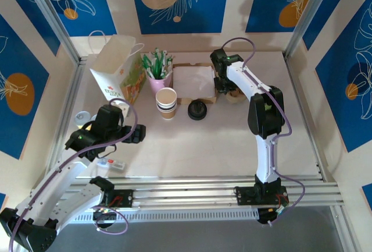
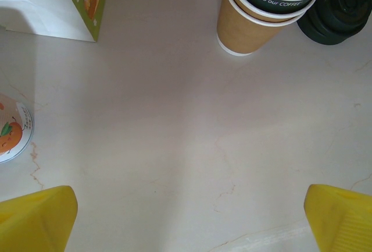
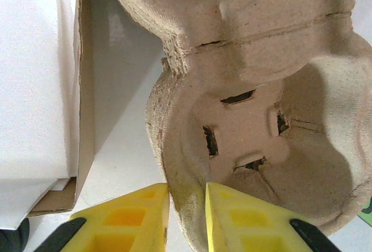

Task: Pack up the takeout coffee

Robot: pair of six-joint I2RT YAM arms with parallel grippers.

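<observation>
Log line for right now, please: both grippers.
right gripper: closed on rim of pulp cup carrier | left gripper: open, holding nothing, above table near cup stack

The left arm [image 1: 64,170] lies low and bent over the near-left of the tabletop [image 1: 203,147]. Its pincer [image 2: 189,223] is spread wide, with the yellow fingers [image 2: 35,220] far apart and nothing between them. The right arm [image 1: 264,112] reaches far back with its elbow raised, its pincer [image 3: 186,211] nipped close on the rim of a pulp carrier [image 3: 250,118].
</observation>
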